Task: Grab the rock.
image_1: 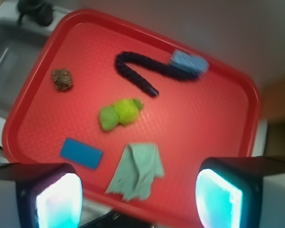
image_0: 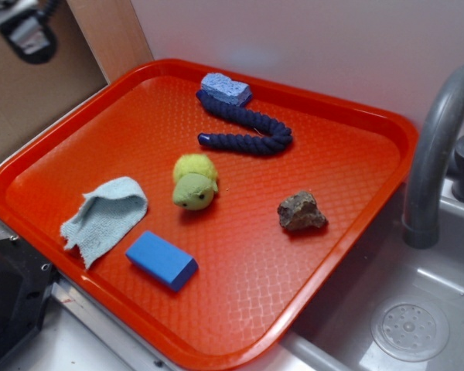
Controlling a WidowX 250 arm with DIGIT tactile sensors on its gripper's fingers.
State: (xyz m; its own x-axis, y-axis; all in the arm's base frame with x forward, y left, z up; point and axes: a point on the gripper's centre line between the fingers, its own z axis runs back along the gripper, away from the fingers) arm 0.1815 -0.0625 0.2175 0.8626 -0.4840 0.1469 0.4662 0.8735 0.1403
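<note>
The rock [image_0: 301, 211], a small jagged brown-grey stone, lies on the right part of the red tray [image_0: 340, 108]; in the wrist view it shows at the upper left [image_1: 62, 79]. My gripper [image_1: 138, 199] is open and empty, high above the tray's near edge, far from the rock. Its two fingers [image_1: 57, 197] frame the bottom of the wrist view. In the exterior view only part of the jaws shows in the top left corner.
On the tray lie a green plush toy [image_0: 194, 182], a blue block [image_0: 162, 260], a pale teal cloth [image_0: 104, 216], a dark blue rope [image_0: 243, 127] and a blue-grey sponge [image_0: 225, 88]. A sink with a grey faucet [image_0: 433, 147] is to the right.
</note>
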